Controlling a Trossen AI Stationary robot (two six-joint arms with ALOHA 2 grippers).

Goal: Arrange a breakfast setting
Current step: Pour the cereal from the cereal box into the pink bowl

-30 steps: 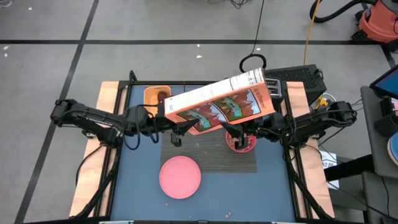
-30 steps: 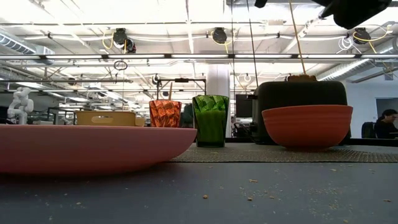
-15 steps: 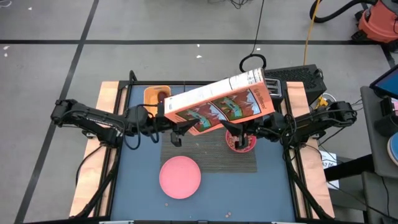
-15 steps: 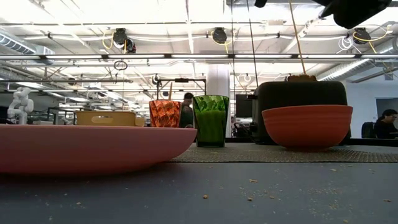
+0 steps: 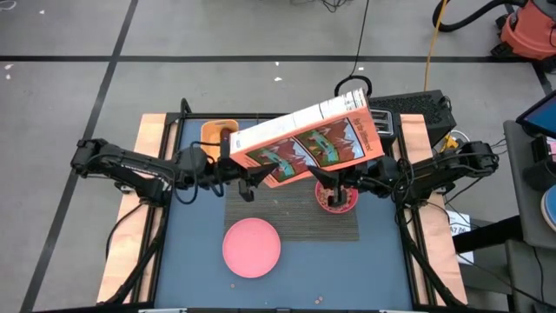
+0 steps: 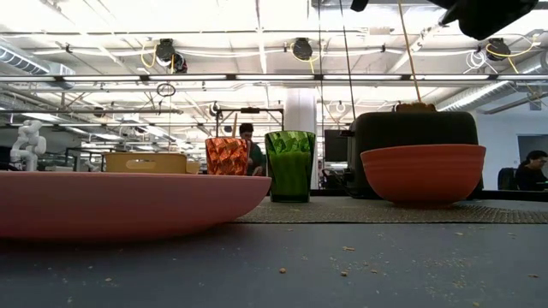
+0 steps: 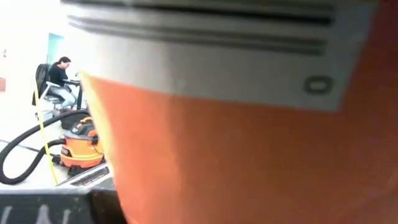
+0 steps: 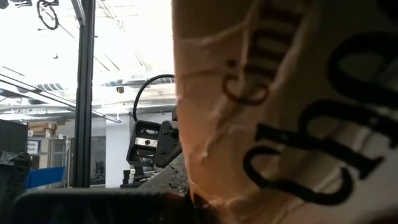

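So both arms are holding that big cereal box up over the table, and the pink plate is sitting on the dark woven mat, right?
Not quite. The pink plate lies mostly over the bare blue table, with only its back part over the dark woven mat; the high view shows this. The rest holds: the left gripper and right gripper hold the cereal box up.

1. Cereal box [image 5: 304,146]: orange face with a printed scene in green, blue and brown, and a white edge with dark print.
2. Plate [image 5: 252,247]: plain pink, in front of the box.
3. Bowl [image 6: 423,174]: orange-red, faintly ribbed.
4. Placemat [image 5: 291,217]: dark grey weave, under the bowl.
5. Small cup [image 6: 289,165]: translucent green, faceted.
6. Tumbler [image 6: 227,156]: orange-red, faceted, left of the cup.
7. Toaster [image 6: 417,137]: black, behind the bowl.
8. Table [image 5: 195,252]: dark blue with pale wood borders.
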